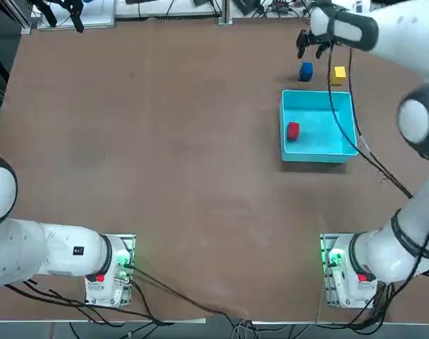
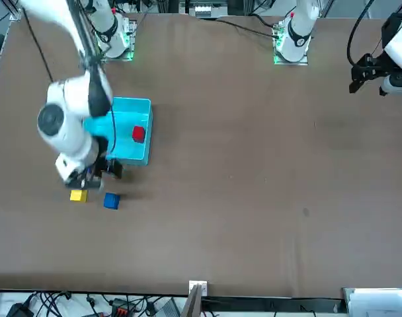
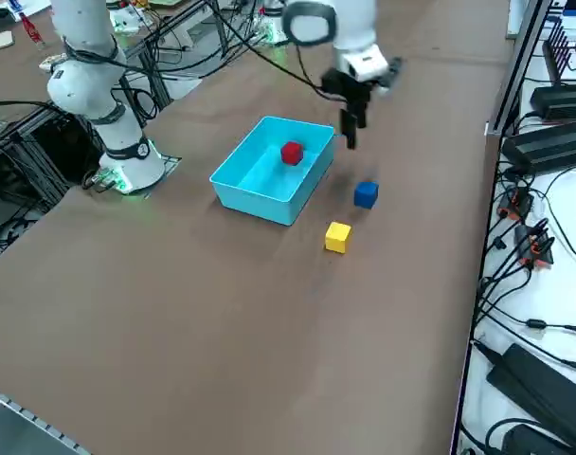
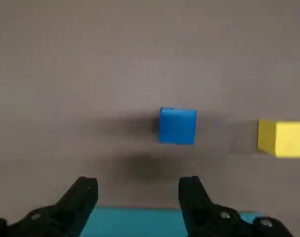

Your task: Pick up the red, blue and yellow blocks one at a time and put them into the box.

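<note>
One red cube [image 1: 293, 131] sits boxed — open right claw [image 4: 138, 183] near seemingly smooth blue cube [image 4: 177, 126].

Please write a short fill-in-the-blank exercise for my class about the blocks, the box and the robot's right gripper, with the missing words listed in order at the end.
The block lying inside the box is ____.
The blue block and the ____ block both lie on the table, outside the box.
The right gripper is above the table with its two fingers spread ____.
The number of blocks outside the box is ____.

Missing words: red; yellow; apart; two.
</note>
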You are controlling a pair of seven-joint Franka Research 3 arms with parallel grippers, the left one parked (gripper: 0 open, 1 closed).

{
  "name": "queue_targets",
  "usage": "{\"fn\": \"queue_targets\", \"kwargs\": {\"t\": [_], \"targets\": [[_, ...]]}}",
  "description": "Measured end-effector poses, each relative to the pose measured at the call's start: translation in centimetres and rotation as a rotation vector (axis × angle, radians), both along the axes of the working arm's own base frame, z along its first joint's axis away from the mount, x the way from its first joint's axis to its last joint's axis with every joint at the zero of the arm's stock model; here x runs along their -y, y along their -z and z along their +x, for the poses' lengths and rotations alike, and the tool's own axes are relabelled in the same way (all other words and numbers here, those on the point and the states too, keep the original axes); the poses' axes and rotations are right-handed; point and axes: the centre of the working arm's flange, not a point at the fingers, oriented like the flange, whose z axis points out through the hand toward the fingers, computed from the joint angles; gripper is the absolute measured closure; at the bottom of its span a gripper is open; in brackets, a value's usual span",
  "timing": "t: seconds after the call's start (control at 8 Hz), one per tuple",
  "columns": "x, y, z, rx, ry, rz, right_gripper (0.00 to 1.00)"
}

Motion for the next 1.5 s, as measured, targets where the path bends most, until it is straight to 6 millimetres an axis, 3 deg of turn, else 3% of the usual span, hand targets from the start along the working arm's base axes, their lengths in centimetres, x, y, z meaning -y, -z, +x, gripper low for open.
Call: {"fn": "queue_targets", "kwargs": {"t": [0.25, 0.38, 0.75, 1.25, 1.38, 1.5], "targets": [[1.3, 5.4, 2.4, -0.035, -0.034, -0.034, 0.00], [2.2, 7.0, 3.3, -0.041, -0.056, -0.038, 0.00], [3.3, 8.9, 4.3, -0.047, -0.078, -0.042, 0.00], [3.2, 11.1, 4.4, -0.032, -0.084, -0.042, 0.04], [3.2, 11.2, 4.5, -0.023, -0.086, -0.042, 0.22], [3.1, 10.8, 4.7, -0.016, -0.089, -0.041, 0.31]]}}
